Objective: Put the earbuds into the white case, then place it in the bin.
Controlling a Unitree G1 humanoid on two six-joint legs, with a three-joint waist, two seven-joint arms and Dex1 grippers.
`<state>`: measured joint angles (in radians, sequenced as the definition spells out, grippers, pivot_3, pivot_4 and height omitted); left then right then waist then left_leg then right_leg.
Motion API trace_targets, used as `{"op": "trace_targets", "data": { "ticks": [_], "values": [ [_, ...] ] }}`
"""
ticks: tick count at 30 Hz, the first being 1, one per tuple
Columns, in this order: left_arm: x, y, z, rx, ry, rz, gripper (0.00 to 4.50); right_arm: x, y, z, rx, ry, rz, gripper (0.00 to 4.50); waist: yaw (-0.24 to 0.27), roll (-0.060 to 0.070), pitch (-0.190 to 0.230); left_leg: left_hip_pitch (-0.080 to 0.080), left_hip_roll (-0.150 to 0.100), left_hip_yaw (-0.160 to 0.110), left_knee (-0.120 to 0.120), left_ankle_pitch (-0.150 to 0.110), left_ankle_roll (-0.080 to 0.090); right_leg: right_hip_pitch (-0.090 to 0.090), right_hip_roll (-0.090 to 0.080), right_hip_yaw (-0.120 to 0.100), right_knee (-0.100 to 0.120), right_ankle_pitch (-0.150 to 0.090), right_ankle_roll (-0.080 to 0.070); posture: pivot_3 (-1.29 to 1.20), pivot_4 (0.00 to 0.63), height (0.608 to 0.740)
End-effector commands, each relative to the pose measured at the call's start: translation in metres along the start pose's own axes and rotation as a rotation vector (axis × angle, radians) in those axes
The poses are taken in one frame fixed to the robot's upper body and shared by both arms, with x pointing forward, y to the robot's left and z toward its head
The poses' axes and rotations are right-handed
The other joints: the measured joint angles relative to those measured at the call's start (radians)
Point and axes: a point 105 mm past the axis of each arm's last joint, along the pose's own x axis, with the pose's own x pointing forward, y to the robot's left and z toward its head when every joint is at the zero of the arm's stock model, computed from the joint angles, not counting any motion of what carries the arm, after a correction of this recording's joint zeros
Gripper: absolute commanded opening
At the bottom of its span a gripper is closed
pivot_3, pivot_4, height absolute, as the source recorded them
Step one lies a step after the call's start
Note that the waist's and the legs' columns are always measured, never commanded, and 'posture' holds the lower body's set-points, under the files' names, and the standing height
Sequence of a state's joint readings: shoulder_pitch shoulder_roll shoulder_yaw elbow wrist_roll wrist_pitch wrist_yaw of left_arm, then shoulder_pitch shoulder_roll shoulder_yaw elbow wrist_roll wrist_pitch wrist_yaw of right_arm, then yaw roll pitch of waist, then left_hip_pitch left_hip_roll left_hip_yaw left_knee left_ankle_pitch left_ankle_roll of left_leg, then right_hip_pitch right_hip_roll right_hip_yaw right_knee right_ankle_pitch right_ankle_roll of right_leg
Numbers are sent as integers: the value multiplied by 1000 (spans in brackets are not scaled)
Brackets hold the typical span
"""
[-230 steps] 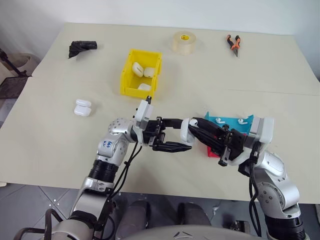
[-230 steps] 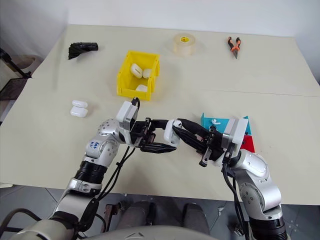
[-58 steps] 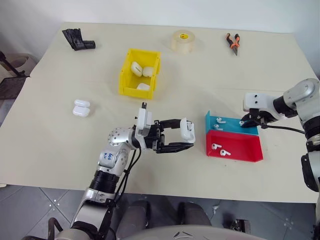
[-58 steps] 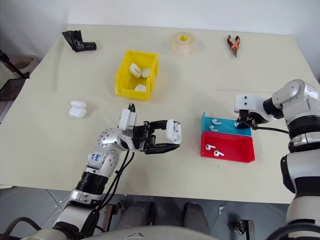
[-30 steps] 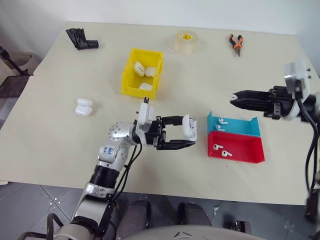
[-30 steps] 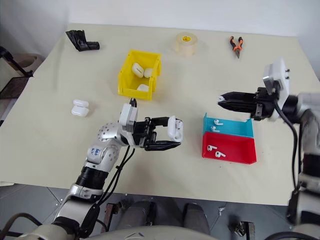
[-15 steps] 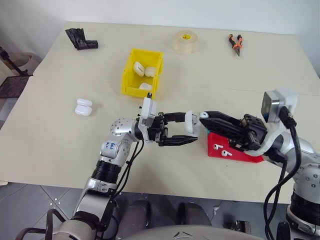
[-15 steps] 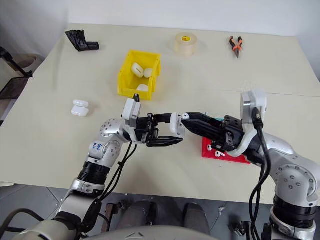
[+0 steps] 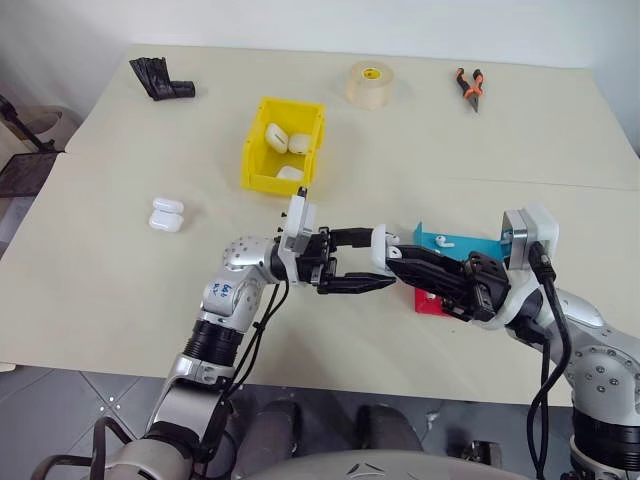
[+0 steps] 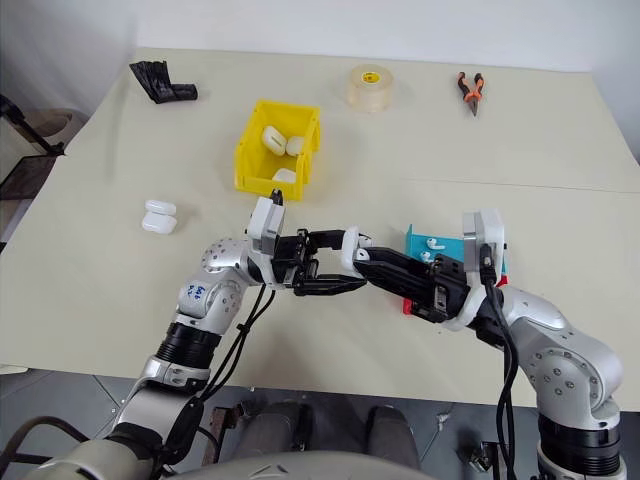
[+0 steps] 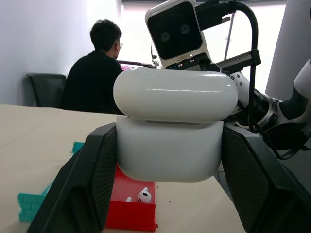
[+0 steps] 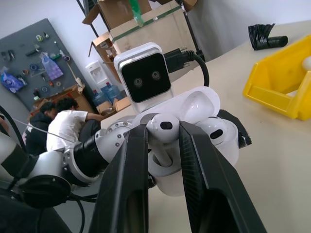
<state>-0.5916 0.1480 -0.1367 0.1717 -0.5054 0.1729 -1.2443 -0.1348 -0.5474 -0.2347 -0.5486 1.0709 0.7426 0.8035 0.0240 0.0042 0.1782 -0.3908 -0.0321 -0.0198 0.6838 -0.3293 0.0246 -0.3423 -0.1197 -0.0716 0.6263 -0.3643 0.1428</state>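
My left gripper point(image 9: 378, 260) is shut on the white case point(image 9: 379, 248), held above the table in front of me. In the right wrist view the case point(image 12: 221, 141) has its lid up, with one earbud point(image 12: 213, 127) seated inside. My right gripper point(image 9: 393, 258) reaches in from the right, its tips at the case. It is shut on a second earbud point(image 12: 162, 127), held right at the case's opening. The yellow bin point(image 9: 256, 150) stands farther back on the left with several white cases in it. More earbuds point(image 9: 442, 241) lie in the blue tray.
A blue tray point(image 9: 470, 246) and a red tray point(image 9: 428, 304) lie under my right arm. One white case sits at the left. A tape roll point(image 9: 368, 83), pliers point(image 9: 468, 88) and a black object point(image 9: 160, 78) lie along the far edge. A person point(image 11: 99, 73) sits beyond the table.
My right arm has swung in from the right, over the trays, bringing the earbud to the case. The left gripper has kept the case in place.
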Motion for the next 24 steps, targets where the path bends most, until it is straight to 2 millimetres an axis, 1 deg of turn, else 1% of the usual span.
{"op": "trace_targets", "data": {
  "ticks": [1,5,6,7,8,9,10,11,15,16,19,21,22,23,24],
  "values": [
    [6,-1,17,51,-48,-24,2795,1,3,-9,-17,27,5,515,0,0,0,0,0,0,0,0,0,0,0,0,0,0,0,0,150,740],
    [6,-1,19,49,-57,-24,2795,-1,0,-16,-20,45,-11,515,0,0,0,0,0,0,0,0,0,0,0,0,0,0,0,0,150,740],
    [6,-1,19,49,-58,-25,2795,-3,-4,-17,-25,53,-45,515,0,0,0,0,0,0,0,0,0,0,0,0,0,0,0,0,150,740],
    [6,-1,19,49,-60,-27,2795,-4,-4,-21,16,69,-53,515,0,0,0,0,0,0,0,0,0,0,0,0,0,0,0,0,150,740],
    [6,-2,20,48,-61,-27,2795,-4,-3,-21,13,77,-45,515,0,0,0,0,0,0,0,0,0,0,0,0,0,0,0,0,150,740],
    [6,-2,19,47,-61,-29,2795,-4,-4,-20,4,76,-48,1262,0,0,0,0,0,0,0,0,0,0,0,0,0,0,0,0,150,740],
    [6,-2,19,47,-60,-30,2795,-3,-3,-18,3,73,-36,1479,0,0,0,0,0,0,0,0,0,0,0,0,0,0,0,0,150,740],
    [6,-2,19,46,-61,-31,2795,-2,-3,-15,-19,74,-29,1937,0,0,0,0,0,0,0,0,0,0,0,0,0,0,0,0,150,740],
    [6,-3,20,43,-64,-35,2795,-5,0,-4,-58,93,-1,3149,1,0,0,0,0,0,0,0,0,0,0,0,0,0,0,0,150,740],
    [5,-3,20,46,-60,-34,2795,-7,-2,1,-88,91,-13,3469,2,0,0,0,0,0,0,0,0,0,0,0,0,0,0,0,150,740],
    [3,2,18,81,-14,-8,2795,-12,-6,11,-118,88,-41,3469,2,0,0,0,0,0,0,0,0,1,0,0,0,0,0,0,150,740],
    [-1,9,13,103,57,29,2795,-16,-8,16,-134,102,-52,3469,1,0,0,0,0,0,0,0,0,0,0,0,-1,0,0,0,150,740],
    [-4,13,8,133,134,41,2795,-18,-8,19,-146,120,-55,3164,1,0,0,0,0,0,0,0,0,1,0,0,-1,0,0,0,150,740],
    [-6,16,5,155,187,47,2795,-19,-8,21,-153,131,-57,3051,1,0,0,0,0,0,0,0,0,1,0,0,-1,0,0,0,150,740],
    [-11,21,-4,222,302,50,2795,-19,-8,22,-168,157,-58,2841,1,0,0,0,0,0,0,0,0,0,0,0,-1,0,0,0,150,740]
  ]
}}
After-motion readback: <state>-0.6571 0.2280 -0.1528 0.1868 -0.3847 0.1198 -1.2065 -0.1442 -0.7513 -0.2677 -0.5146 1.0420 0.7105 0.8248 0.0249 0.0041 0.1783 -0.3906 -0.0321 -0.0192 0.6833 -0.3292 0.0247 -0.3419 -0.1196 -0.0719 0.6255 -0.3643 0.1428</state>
